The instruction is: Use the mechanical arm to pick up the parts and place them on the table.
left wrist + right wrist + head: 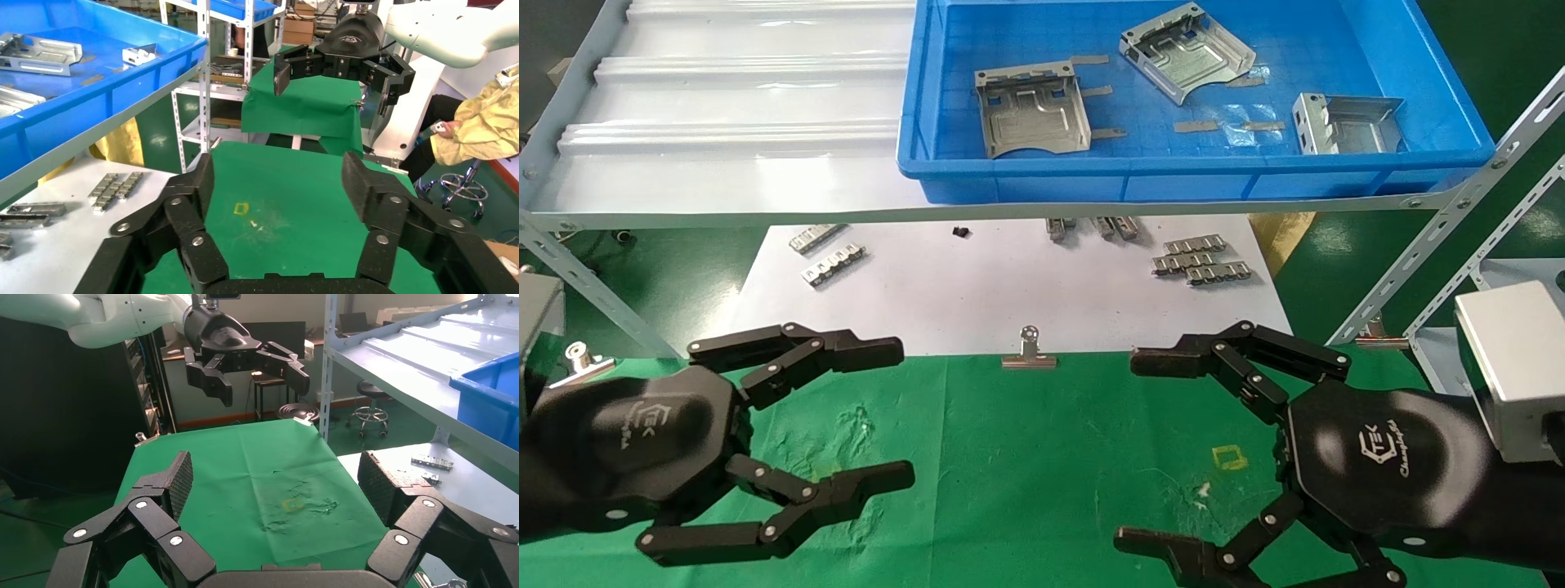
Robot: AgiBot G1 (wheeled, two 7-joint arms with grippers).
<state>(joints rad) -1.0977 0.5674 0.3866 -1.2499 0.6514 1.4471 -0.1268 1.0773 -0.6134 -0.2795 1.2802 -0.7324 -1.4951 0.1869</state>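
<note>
Three silvery sheet-metal parts lie in a blue bin (1173, 167) on the shelf: one on the left (1032, 110), one at the back (1187, 52), one on the right (1346, 124). The parts also show in the left wrist view (40, 54). My left gripper (899, 412) hovers open and empty over the green table (1026, 457) at the near left. My right gripper (1133, 449) hovers open and empty at the near right. Each wrist view shows its own open fingers, left (278, 184) and right (275, 478), over bare green cloth.
A pale ribbed shelf (723, 122) carries the bin above a white paper sheet (1009, 286) with ridged clip strips (1201, 260). A binder clip (1029, 351) holds the cloth's far edge. Slanted shelf struts (1418, 269) stand at the right. A seated person (477, 128) is beyond the table.
</note>
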